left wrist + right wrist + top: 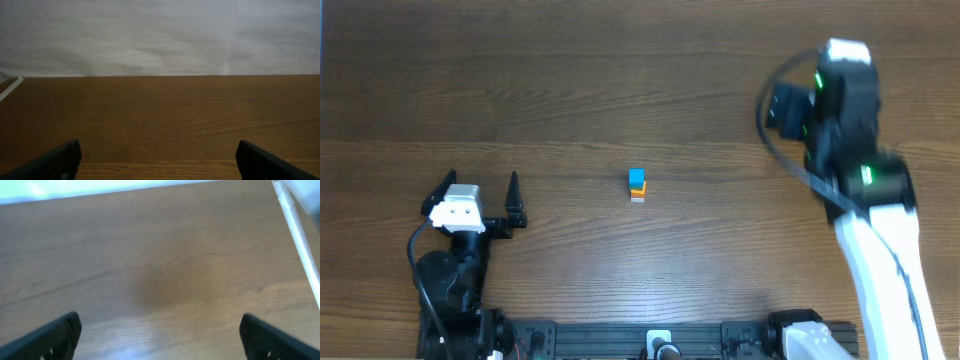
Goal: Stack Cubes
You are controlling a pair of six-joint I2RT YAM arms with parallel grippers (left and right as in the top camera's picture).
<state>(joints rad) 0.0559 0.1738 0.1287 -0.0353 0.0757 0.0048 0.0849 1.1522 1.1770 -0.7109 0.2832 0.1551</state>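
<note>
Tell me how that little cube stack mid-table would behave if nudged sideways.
The cube stack would probably topple: it looks narrow, blue cube atop orange cube. The cubes seem small, likely light, so may skid on the smooth wooden table.

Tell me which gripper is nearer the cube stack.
Left, narrowly. The left gripper sits lower, in line with the stack on its left side; the right gripper is raised, farther back on its right.
</note>
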